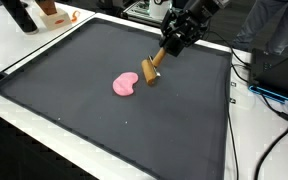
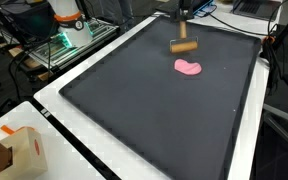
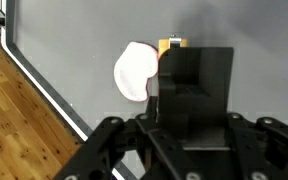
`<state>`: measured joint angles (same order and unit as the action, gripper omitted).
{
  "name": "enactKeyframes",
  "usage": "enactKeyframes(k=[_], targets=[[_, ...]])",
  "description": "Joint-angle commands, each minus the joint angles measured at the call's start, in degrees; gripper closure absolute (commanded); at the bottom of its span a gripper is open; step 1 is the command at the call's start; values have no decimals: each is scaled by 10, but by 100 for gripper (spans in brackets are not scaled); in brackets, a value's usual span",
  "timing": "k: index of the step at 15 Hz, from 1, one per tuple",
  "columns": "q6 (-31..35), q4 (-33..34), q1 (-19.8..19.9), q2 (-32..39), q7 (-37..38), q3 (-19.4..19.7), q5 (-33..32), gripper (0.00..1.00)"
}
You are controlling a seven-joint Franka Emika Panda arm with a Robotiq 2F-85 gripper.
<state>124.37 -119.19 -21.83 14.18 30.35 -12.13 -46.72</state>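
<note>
A pink, bean-shaped flat object (image 1: 125, 85) lies on the black mat (image 1: 74, 70); it also shows in the other exterior view as the pink object (image 2: 189, 68). My gripper (image 1: 165, 52) comes down from the back and is shut on the pale handle of a small wooden-headed tool (image 1: 150, 75). The wooden head hangs just right of the pink object, close to the mat. In the wrist view the black fingers (image 3: 196, 80) hide most of the tool; only its wooden tip (image 3: 171, 44) shows beside the pink object (image 3: 134, 72). Whether head and mat touch cannot be told.
The mat (image 2: 134, 110) covers a white table. A cardboard box (image 2: 9, 150) stands at one corner, an orange-and-white item (image 1: 52, 12) at another. Cables (image 1: 274, 100) run beside the mat. Wooden floor (image 3: 24, 110) lies beyond the table edge.
</note>
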Motion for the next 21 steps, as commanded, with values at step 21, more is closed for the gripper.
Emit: enactKeyframes(k=[21], targets=[[-28, 92, 102, -2, -209, 40, 270, 76]])
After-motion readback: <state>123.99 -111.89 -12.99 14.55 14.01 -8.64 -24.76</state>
